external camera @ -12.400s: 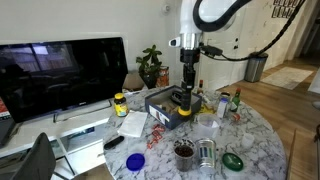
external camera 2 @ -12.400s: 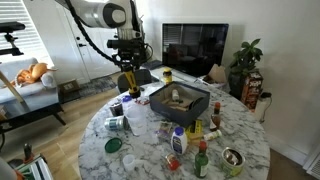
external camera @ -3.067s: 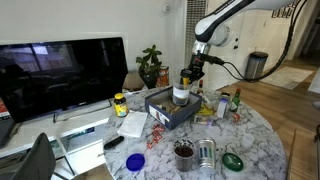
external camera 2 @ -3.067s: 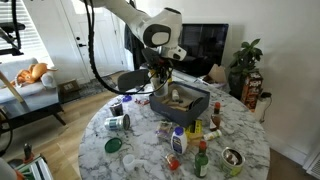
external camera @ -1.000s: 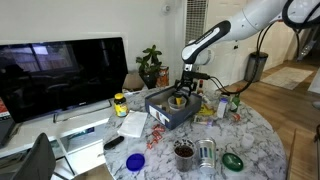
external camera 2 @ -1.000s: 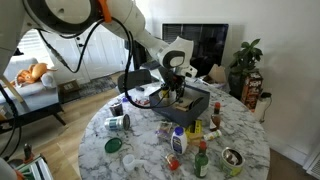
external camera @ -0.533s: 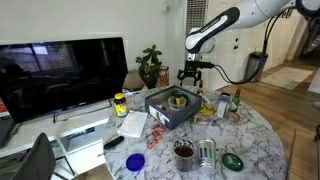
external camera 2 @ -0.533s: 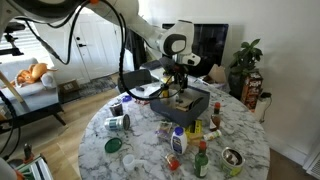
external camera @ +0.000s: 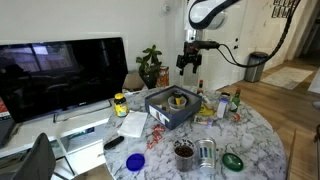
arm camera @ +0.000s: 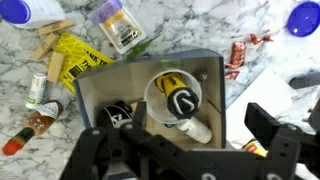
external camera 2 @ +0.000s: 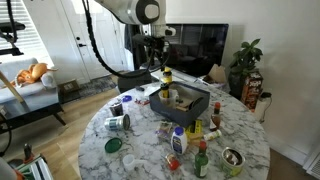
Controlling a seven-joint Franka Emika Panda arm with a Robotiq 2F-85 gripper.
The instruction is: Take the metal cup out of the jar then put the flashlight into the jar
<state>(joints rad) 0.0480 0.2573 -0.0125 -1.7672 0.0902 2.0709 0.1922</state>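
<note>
The clear jar (arm camera: 172,100) stands inside a dark grey box (arm camera: 215,100) on the marble table. A black and yellow flashlight (arm camera: 180,100) stands in the jar, black end up. In an exterior view the jar (external camera: 178,100) shows yellow inside. The shiny metal cup (external camera: 207,152) lies on its side on the table near the front edge, outside the jar. My gripper (arm camera: 190,135) hangs open and empty high above the box, well clear of it in both exterior views (external camera: 189,64) (external camera 2: 155,55).
A brown cup (external camera: 185,152) stands beside the metal cup, with a green lid (external camera: 232,160) and a blue lid (external camera: 135,160) nearby. A white bottle (arm camera: 190,128) lies in the box. Small bottles (external camera: 225,102) crowd one side. A yellow-labelled bottle (external camera: 120,103) and a monitor (external camera: 60,75) are behind.
My gripper has opened fully and risen from low over the box to high above it. The flashlight stays in the jar.
</note>
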